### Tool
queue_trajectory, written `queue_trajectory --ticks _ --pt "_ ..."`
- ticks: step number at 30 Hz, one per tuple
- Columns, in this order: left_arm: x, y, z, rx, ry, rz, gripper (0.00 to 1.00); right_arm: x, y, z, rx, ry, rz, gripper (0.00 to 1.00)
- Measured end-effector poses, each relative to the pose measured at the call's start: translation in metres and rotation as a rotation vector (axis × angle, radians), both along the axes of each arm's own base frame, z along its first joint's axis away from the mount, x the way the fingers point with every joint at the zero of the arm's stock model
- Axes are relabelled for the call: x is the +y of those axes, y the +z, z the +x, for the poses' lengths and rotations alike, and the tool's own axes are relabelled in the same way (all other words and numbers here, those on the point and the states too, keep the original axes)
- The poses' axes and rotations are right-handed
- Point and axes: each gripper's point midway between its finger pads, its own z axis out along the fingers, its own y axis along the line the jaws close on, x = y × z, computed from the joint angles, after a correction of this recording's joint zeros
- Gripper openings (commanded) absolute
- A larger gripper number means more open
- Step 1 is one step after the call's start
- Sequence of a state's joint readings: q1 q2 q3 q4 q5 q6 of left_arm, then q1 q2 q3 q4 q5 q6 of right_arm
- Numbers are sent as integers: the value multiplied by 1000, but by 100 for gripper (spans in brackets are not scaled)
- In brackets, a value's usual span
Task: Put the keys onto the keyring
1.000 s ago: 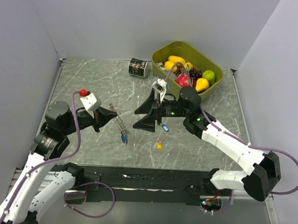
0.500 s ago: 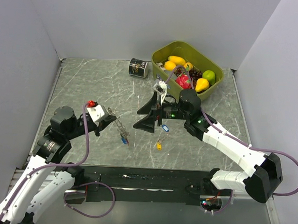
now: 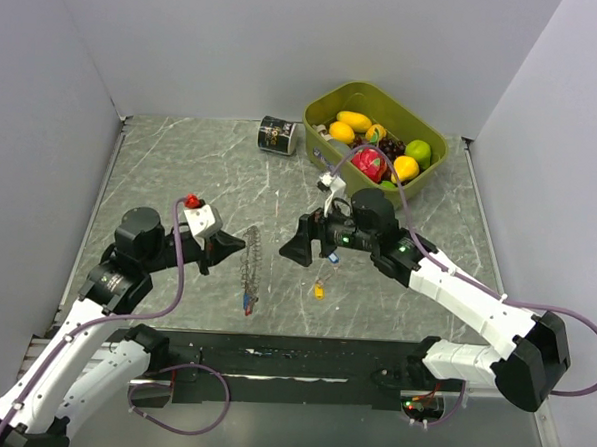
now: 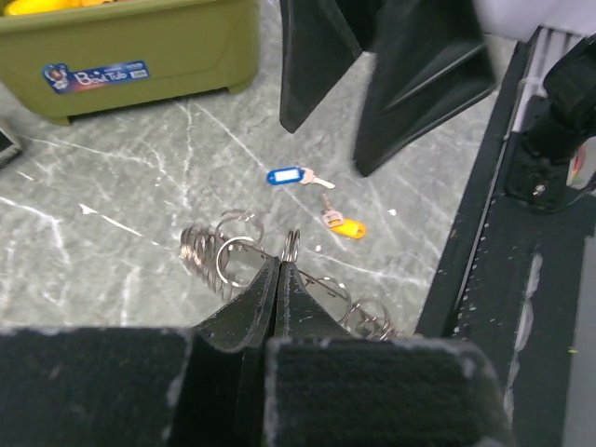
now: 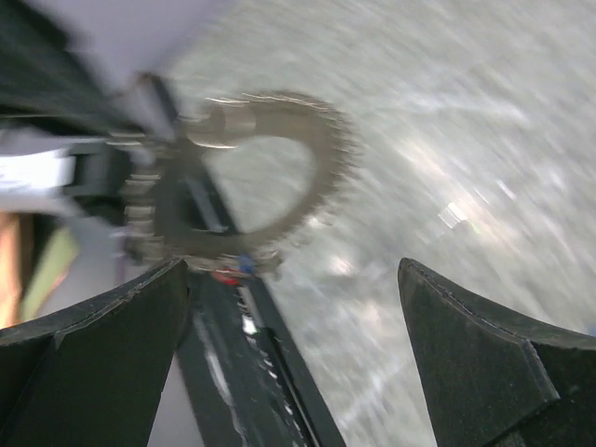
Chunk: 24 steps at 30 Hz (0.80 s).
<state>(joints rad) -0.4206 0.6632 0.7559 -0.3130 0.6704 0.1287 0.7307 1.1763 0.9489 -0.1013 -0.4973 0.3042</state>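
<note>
Meanwhile the left claw has slid toward the near edge of the table over the last second. Its jaws are pressed fully together on a small loop of the keyring. The left wrist view shows that loop poking out just past the closed tips, with the ring's coils spilling to either side over the marbled surface. From above, the keyring now runs almost straight toward the arms instead of slanting across, and the tagged keys already on it sit at its near end.

The right claw has turned, so its fingers look bunched from above rather than splayed. Its own blurred view shows the jaws spread wide and empty, looking through at the keyring. Two loose keys have not moved: the blue-tagged key lies just beside the right claw, and the yellow-tagged key lies nearer the arms. The ring seems steadied for threading, and a loose key has yet to be picked up, probably by the right claw.
</note>
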Motion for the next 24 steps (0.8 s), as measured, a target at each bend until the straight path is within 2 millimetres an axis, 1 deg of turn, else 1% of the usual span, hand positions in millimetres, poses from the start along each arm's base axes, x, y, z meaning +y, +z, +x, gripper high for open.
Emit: queue_trajectory --ticks 4,8,11,14,18,21,22,24 --pt "0 -2 -3 6 0 -17 1 -26 -39 15 89 -192 -141 99" --pt "0 -1 -4 7 4 -22 1 -51 -72 19 178 -344 -256 99" --pt "0 -3 -2 26 12 -21 1 -66 -93 21 241 -440 -325 98" --pt "0 -5 -1 36 13 -17 1 -74 -113 24 297 -512 -385 92" --pt "0 -4 -2 29 12 -20 1 -80 -142 25 369 -569 -463 91" --pt "1 -4 -4 21 11 -24 1 -86 -164 24 422 -609 -528 84" --pt "1 -4 -5 19 11 -25 1 -87 -168 24 433 -618 -540 80" --pt "1 -4 -6 18 8 -28 1 -89 -175 23 453 -634 -559 77"
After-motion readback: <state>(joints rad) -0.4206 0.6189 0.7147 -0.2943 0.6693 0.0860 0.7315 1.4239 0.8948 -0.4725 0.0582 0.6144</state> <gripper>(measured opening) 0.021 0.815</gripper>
